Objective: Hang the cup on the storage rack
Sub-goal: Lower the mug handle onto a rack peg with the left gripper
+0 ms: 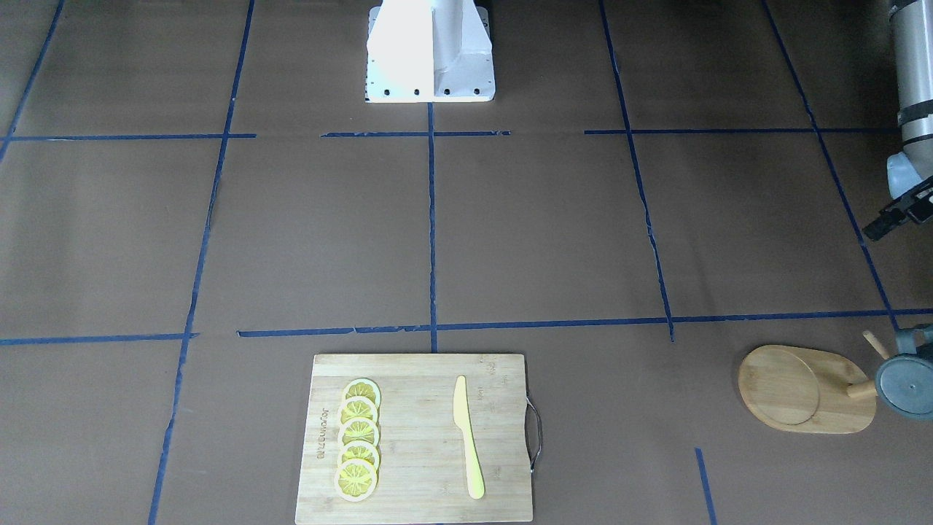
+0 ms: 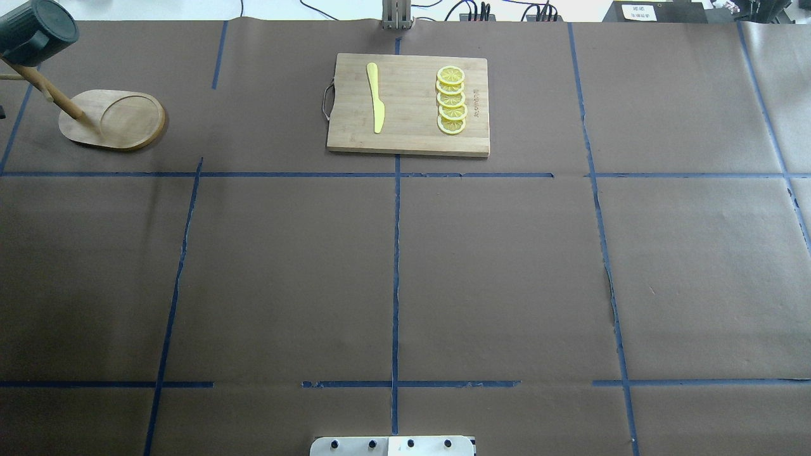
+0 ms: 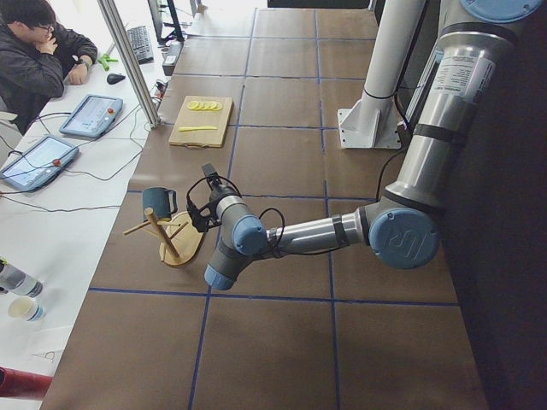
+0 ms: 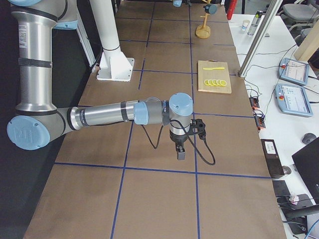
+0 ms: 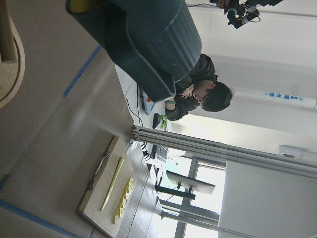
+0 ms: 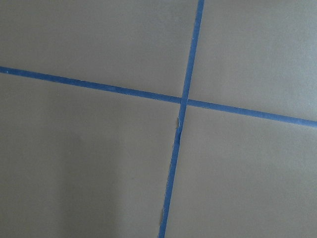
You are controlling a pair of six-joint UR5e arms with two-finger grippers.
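Observation:
The dark grey-blue cup [image 2: 35, 31] hangs on a peg of the light wooden storage rack [image 2: 114, 119] at the far left of the table. It also shows in the front view [image 1: 904, 383] and the left side view [image 3: 158, 202], and fills the top of the left wrist view [image 5: 148, 44]. My left gripper [image 3: 197, 213] is close beside the rack, apart from the cup; I cannot tell if it is open. My right gripper [image 4: 180, 152] points down over bare table, far from the rack; I cannot tell its state.
A bamboo cutting board [image 2: 405, 139] with lemon slices [image 2: 451, 101] and a yellow knife [image 2: 376, 98] lies at the far middle. The white robot base [image 1: 430, 51] stands at the near edge. An operator [image 3: 34, 51] sits at a side desk with tablets.

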